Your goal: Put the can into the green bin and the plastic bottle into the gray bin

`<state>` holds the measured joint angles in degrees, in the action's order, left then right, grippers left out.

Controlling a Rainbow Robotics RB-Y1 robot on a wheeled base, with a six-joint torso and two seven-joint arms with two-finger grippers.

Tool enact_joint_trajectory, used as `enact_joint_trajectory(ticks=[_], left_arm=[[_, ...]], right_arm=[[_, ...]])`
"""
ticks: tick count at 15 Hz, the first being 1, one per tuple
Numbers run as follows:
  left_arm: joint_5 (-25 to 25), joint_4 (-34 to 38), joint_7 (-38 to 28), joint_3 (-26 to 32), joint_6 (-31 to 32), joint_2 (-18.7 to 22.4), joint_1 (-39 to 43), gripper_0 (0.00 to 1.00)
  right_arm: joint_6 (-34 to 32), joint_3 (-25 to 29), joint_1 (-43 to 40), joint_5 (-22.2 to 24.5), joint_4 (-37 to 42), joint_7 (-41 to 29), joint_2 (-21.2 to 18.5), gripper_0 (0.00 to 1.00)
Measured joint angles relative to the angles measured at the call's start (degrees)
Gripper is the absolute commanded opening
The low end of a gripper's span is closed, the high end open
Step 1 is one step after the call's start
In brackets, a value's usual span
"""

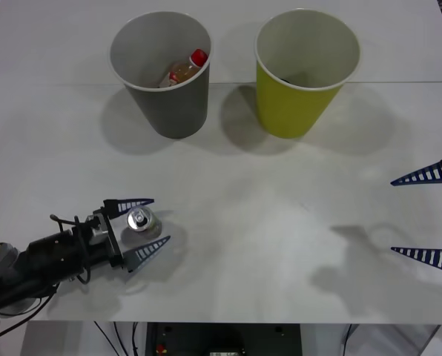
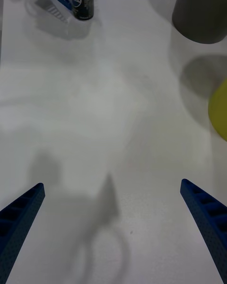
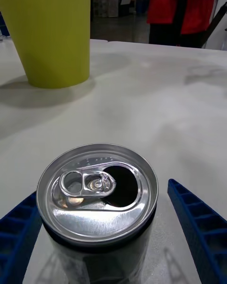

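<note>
My left tool (image 1: 144,228), fingers spread wide, straddles the upright can (image 1: 140,219) on the tabletop (image 1: 265,222), the green bin (image 1: 302,74) lying far ahead-right.

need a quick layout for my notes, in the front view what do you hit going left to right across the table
left gripper around the can → gray bin holding the plastic bottle → green bin → right gripper, open at the right edge
</note>
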<state>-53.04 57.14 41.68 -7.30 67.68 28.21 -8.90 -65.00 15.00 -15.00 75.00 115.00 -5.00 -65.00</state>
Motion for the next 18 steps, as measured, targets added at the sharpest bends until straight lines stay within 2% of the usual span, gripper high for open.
enact_joint_trajectory(ticks=[2, 9, 12, 18], left_arm=[[-0.4, 0.0, 0.0, 0.0, 0.0, -0.1, 0.0, 0.0], [-0.9, 0.0, -1.0, 0.0, 0.0, -0.2, -0.2, 0.0], [-3.1, 0.9, -2.7, 0.9, 0.0, -0.2, -0.6, 0.0], [-11.3, 13.5, -21.4, 1.7, -1.0, 3.7, 0.3, 0.0]], right_arm=[[0.0, 0.0, 0.0, 0.0, 0.0, 0.0, 0.0, 1.0], [0.0, 0.0, 0.0, 0.0, 0.0, 0.0, 0.0, 1.0], [0.0, 0.0, 0.0, 0.0, 0.0, 0.0, 0.0, 1.0], [0.0, 0.0, 0.0, 0.0, 0.0, 0.0, 0.0, 1.0]])
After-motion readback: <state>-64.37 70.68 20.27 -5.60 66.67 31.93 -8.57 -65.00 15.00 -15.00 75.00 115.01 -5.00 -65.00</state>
